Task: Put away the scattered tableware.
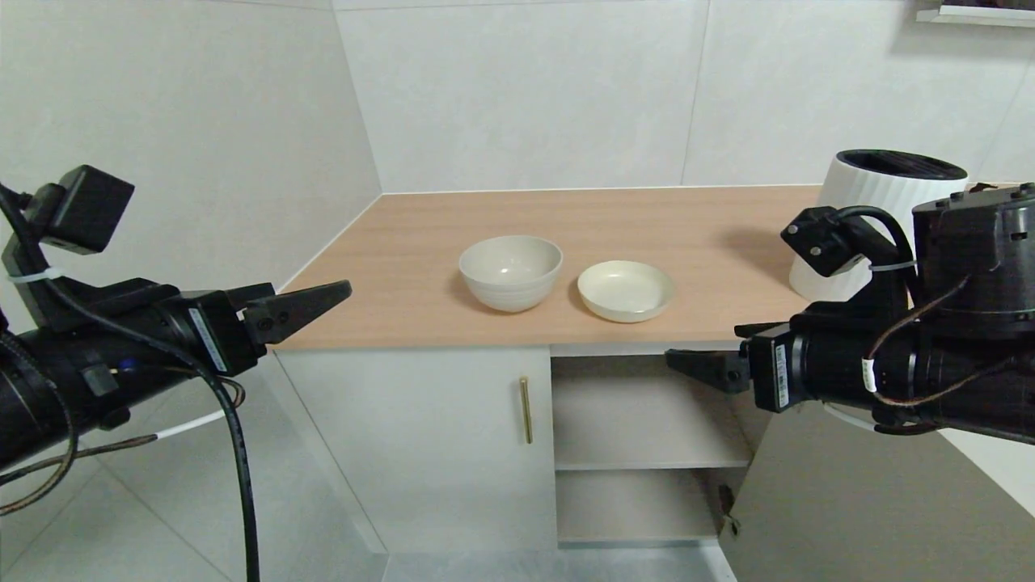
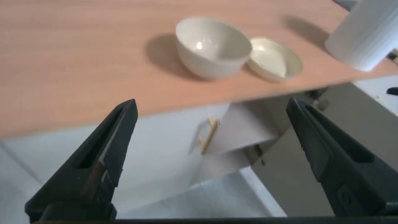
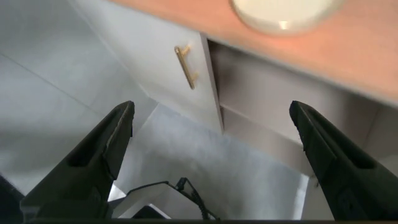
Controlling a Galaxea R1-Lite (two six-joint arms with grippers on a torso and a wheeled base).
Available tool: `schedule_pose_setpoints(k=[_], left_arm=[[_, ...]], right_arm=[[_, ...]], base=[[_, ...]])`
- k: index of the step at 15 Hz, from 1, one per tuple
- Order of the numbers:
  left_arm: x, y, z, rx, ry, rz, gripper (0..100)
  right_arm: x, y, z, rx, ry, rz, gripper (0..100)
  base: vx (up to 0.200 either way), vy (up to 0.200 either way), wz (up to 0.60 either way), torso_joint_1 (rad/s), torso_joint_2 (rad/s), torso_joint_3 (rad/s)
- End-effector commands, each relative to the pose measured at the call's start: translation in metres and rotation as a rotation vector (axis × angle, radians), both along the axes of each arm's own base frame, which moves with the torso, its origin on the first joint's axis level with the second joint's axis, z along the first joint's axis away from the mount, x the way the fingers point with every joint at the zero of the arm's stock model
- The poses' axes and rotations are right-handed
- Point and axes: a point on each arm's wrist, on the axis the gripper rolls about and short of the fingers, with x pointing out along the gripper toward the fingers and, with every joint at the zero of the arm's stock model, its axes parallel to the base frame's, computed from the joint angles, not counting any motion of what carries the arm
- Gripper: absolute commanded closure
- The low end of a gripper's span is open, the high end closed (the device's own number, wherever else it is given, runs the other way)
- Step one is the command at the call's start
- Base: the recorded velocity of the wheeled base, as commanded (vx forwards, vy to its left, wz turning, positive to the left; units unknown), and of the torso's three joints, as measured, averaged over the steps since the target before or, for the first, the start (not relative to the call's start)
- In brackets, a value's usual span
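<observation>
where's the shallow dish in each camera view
Head view: shallow dish on the wooden counter, on the robot's right of the bowl, above the open cabinet.
Left wrist view: shallow dish beside the bowl, near the counter's front edge.
Right wrist view: shallow dish at the counter's edge, over the open cabinet.
Shared landmark: the brass door handle.
</observation>
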Motion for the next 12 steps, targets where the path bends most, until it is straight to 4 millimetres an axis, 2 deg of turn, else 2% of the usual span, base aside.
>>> schedule_pose_setpoints(k=[1,3,6,7,10,12], left_arm=[[0.001,0.000,-0.001,0.001,0.005,0.000,0],[0.000,0.000,-0.001,0.000,0.003,0.000,0],[0.001,-0.004,0.003,0.000,-0.007,-0.017,0],[0.008,-0.008,0.007,-0.001,-0.004,-0.032,0],[0.020,-0.013,0.015,0.023,0.108,-0.039,0],[0.028,-0.018,0.029,0.031,0.183,-0.051,0]], right_arm=[[0.001,0.001,-0.001,-0.003,0.004,0.000,0],[0.002,0.002,0.002,0.003,0.000,0.003,0],[0.007,0.005,0.008,0.013,0.013,-0.012,0],[0.011,0.008,0.011,0.039,0.040,-0.032,0],[0.028,0.012,0.016,0.096,0.103,-0.141,0],[0.042,0.011,0.011,0.081,0.107,-0.223,0]], base=[[0.200,0.000,0.00,0.012,-0.04,-0.017],[0.200,0.000,0.00,0.024,-0.01,-0.014],[0.000,0.000,0.00,0.000,0.00,0.000],[0.000,0.000,0.00,0.000,0.00,0.000],[0.000,0.000,0.00,0.000,0.00,0.000],[0.000,0.000,0.00,0.000,0.00,0.000]])
